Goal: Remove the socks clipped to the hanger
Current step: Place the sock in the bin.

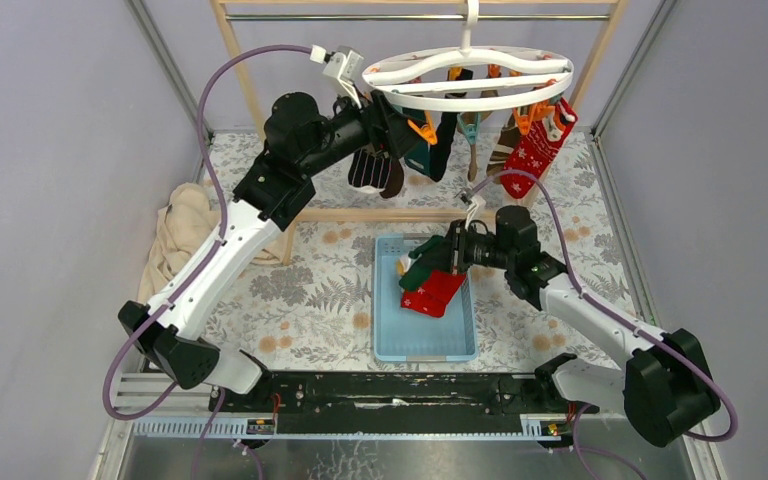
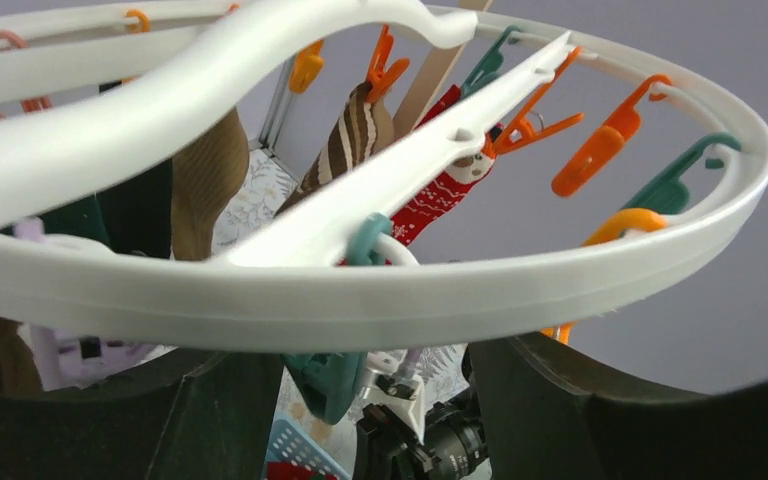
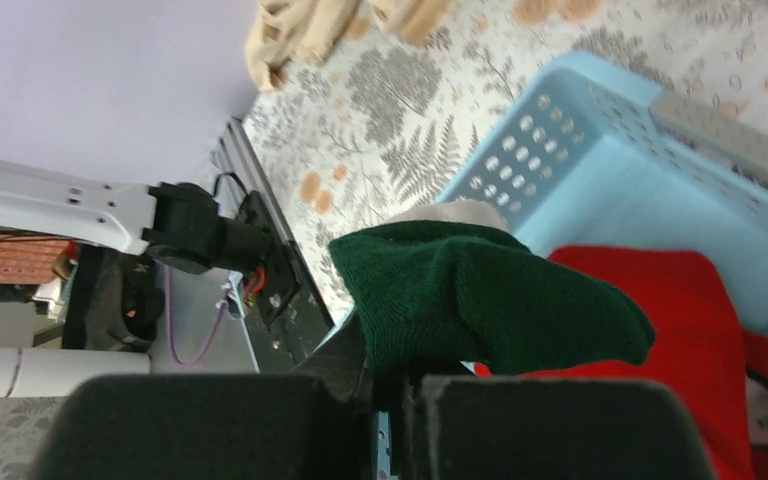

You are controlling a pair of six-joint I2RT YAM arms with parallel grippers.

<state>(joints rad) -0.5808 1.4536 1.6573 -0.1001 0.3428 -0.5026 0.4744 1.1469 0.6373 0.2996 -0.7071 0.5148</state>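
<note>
While left claw (image 2: pixel 375 378) gapes apart at hanger (image 2: pixel 380 300) rim, upper centre | right claw (image 3: pixel 400 400) clamped on green sock (image 3: pixel 480 300) above tray (image 1: pixel 426 352), mid-frame | risk: tugging a clip (image 2: pixel 328 385) could swing hanger, snagging remaining socks (image 1: pixel 535 155).

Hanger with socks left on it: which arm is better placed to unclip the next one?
Left. The left tool is up at the hanger, open by a teal clip. The right tool is low over the blue basket, shut on a dark green sock it must drop first.
</note>
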